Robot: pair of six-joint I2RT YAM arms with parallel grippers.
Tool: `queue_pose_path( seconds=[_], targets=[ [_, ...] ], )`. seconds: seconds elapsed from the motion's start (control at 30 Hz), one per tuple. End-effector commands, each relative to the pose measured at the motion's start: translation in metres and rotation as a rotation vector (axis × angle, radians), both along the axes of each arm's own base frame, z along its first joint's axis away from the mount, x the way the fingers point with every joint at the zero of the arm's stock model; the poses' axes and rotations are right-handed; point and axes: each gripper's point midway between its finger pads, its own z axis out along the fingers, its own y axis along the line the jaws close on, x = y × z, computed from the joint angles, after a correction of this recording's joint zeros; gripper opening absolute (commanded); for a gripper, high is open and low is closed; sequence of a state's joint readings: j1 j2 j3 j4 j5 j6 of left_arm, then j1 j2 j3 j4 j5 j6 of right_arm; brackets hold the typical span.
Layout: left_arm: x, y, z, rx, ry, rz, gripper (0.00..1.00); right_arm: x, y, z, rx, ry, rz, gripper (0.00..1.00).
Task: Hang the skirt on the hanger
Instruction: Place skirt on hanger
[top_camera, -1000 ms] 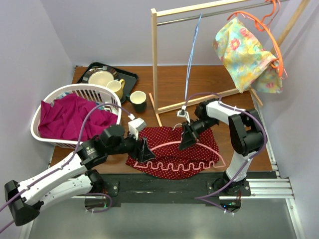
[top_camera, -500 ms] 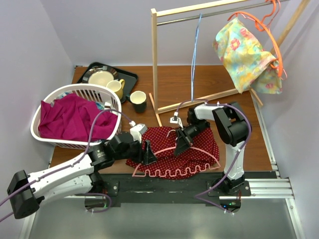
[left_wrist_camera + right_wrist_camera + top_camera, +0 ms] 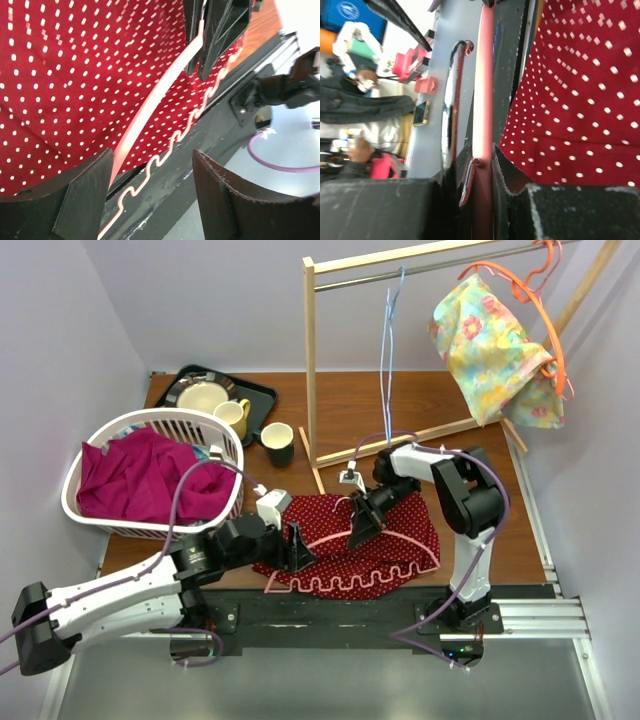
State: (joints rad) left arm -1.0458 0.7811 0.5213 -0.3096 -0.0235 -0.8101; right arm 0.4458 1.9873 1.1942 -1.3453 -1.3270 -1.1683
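The red polka-dot skirt (image 3: 395, 523) lies before the wooden rack (image 3: 310, 360) under the pink hanger (image 3: 405, 537), which the right pincer (image 3: 362, 522) clamps; the left pincer (image 3: 297, 543), wide and empty, might snag hanger instead of cloth.

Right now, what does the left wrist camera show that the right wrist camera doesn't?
Only the left wrist view: the scalloped lower bar of the hanger, and the right gripper seen from outside, shut on the hanger's sloping arm. Only the right wrist view: a close look along that arm between its own fingers, plus blurred room clutter behind. Both: the red dotted skirt and the pink hanger lying on it.
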Motion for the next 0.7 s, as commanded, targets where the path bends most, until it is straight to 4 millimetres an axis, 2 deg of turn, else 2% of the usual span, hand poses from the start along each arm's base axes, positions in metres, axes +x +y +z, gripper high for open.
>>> queue_pose_path(
  seconds=[0.0,0.07,0.13,0.17,0.23,0.27,0.3,0.33,0.37,0.4,0.43,0.47,0.5,0.53,0.67],
  targets=[
    [-0.004,-0.011,0.048,-0.089,-0.091,-0.07,0.7,-0.015,0.005,0.081,0.119,0.104,-0.109,0.0],
    [-0.002,-0.011,0.053,-0.071,-0.128,-0.093,0.7,-0.018,0.002,0.083,0.123,0.091,-0.111,0.0],
    [0.001,-0.014,0.067,-0.075,-0.163,-0.107,0.7,-0.02,-0.003,0.09,0.141,0.053,-0.121,0.0],
    [0.008,-0.011,0.073,-0.059,-0.204,-0.088,0.7,-0.024,-0.006,0.091,0.14,0.049,-0.122,0.0],
    [0.014,-0.01,0.096,-0.064,-0.261,-0.082,0.7,-0.032,-0.013,0.098,0.137,0.014,-0.125,0.0],
    [0.018,-0.008,0.104,-0.064,-0.288,-0.062,0.7,-0.028,-0.012,0.095,0.161,-0.051,-0.126,0.0],
    [0.02,-0.007,0.119,-0.088,-0.32,-0.055,0.7,-0.03,-0.014,0.098,0.111,0.014,-0.15,0.0],
    [0.023,-0.005,0.125,-0.084,-0.348,-0.054,0.71,-0.037,-0.02,0.095,0.075,-0.025,-0.157,0.0],
    [0.025,-0.004,0.13,-0.083,-0.364,-0.044,0.71,-0.016,-0.014,0.085,0.104,-0.172,-0.182,0.0],
    [0.026,-0.004,0.137,-0.088,-0.377,-0.039,0.71,-0.011,-0.011,0.086,-0.033,-0.009,-0.287,0.0],
    [0.027,-0.004,0.138,-0.085,-0.382,-0.04,0.71,-0.011,-0.017,0.067,-0.081,-0.104,-0.397,0.0],
    [0.027,-0.005,0.138,-0.086,-0.38,-0.043,0.71,0.009,-0.008,0.08,0.016,-0.215,-0.451,0.0],
    [0.027,-0.007,0.136,-0.084,-0.371,-0.046,0.71,0.003,-0.008,0.081,0.012,-0.174,-0.436,0.0],
    [0.026,-0.009,0.134,-0.087,-0.357,-0.048,0.71,0.007,-0.006,0.092,0.029,-0.198,-0.417,0.0],
    [0.02,-0.017,0.118,-0.104,-0.282,-0.062,0.7,0.021,0.004,0.071,-0.025,-0.09,-0.425,0.0]
  ],
)
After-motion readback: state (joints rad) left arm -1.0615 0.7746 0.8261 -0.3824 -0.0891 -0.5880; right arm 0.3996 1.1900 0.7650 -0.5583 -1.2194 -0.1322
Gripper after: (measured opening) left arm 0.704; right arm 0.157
